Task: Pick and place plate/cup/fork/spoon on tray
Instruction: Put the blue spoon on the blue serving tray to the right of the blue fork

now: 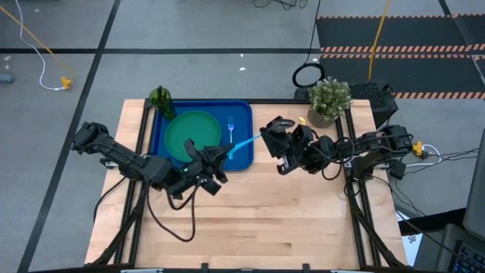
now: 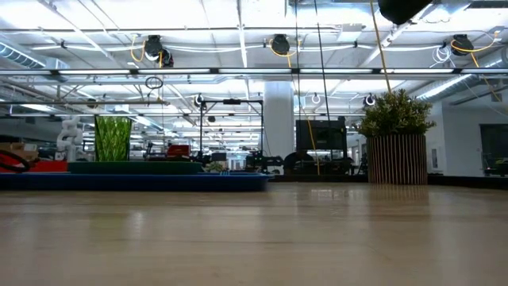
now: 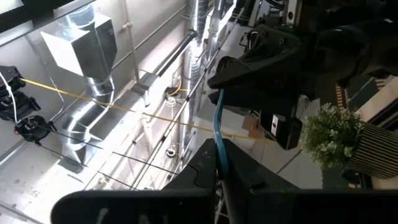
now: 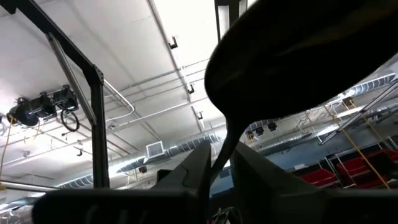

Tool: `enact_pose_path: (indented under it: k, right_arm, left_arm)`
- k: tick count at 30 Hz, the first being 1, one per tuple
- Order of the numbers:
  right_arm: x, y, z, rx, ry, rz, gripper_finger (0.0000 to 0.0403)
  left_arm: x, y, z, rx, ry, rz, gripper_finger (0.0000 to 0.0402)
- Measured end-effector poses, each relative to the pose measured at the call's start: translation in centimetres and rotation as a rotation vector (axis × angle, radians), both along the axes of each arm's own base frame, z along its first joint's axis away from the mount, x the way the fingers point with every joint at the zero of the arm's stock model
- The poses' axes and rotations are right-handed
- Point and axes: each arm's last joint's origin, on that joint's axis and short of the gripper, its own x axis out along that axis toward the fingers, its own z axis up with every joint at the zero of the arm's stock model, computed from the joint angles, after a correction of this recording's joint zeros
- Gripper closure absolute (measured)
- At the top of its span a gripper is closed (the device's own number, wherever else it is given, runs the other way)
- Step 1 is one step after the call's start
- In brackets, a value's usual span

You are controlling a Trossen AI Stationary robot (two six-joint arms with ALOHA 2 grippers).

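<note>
The spoon's light-blue handle (image 1: 244, 143) spans the gap between my two grippers, in the air over the tray's right edge. My left gripper (image 1: 224, 155) is shut on its near-left end and my right gripper (image 1: 267, 136) on its far-right end. The blue tray (image 1: 239, 161) lies at the table's far left. The green plate (image 1: 193, 135) and the pale fork (image 1: 230, 126) lie flat on it. The dark-green cup (image 1: 161, 98) stands upright at the tray's far left corner. My left gripper pinches the spoon's light-blue handle (image 3: 218, 155) between its two fingers, which lie along it. The handle runs on from the fingertips to the other gripper (image 3: 261, 56), clear of tray and table. My right gripper pinches the spoon's thin neck (image 4: 225, 146) between its two fingers, just below the dark bowl (image 4: 298, 56), which stands out beyond the fingertips. The spoon is lifted clear of the table.
A potted plant (image 1: 329, 100) stands at the table's far right edge, close behind my right arm. The bare wooden tabletop (image 1: 250, 220) stretches toward the near edge. In the low view the tray (image 2: 135, 181), cup (image 2: 113, 139) and plant (image 2: 394, 135) stand at the far side.
</note>
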Motion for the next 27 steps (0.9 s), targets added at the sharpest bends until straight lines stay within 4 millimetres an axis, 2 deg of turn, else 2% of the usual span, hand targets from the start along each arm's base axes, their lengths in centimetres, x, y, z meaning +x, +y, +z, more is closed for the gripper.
enact_pose_path:
  k: [8,13,18,27]
  right_arm:
    - [0.0,0.0,0.0,-0.002,-0.005,0.003,0.0392]
    - [0.0,0.0,0.0,-0.015,-0.003,-0.015,0.0398]
    - [-0.1,0.0,0.2,-0.051,0.005,-0.06,0.0399]
    - [-0.3,-0.1,0.4,-0.08,0.026,-0.14,0.04]
  left_arm:
    - [0.2,0.1,-0.2,-0.011,0.017,0.0,0.0391]
    - [0.4,0.5,-0.5,-0.065,0.017,0.002,0.0384]
    - [0.8,0.9,-1.2,-0.13,0.047,0.04,0.0336]
    - [0.9,1.5,-3.3,-0.374,0.056,0.247,0.0232]
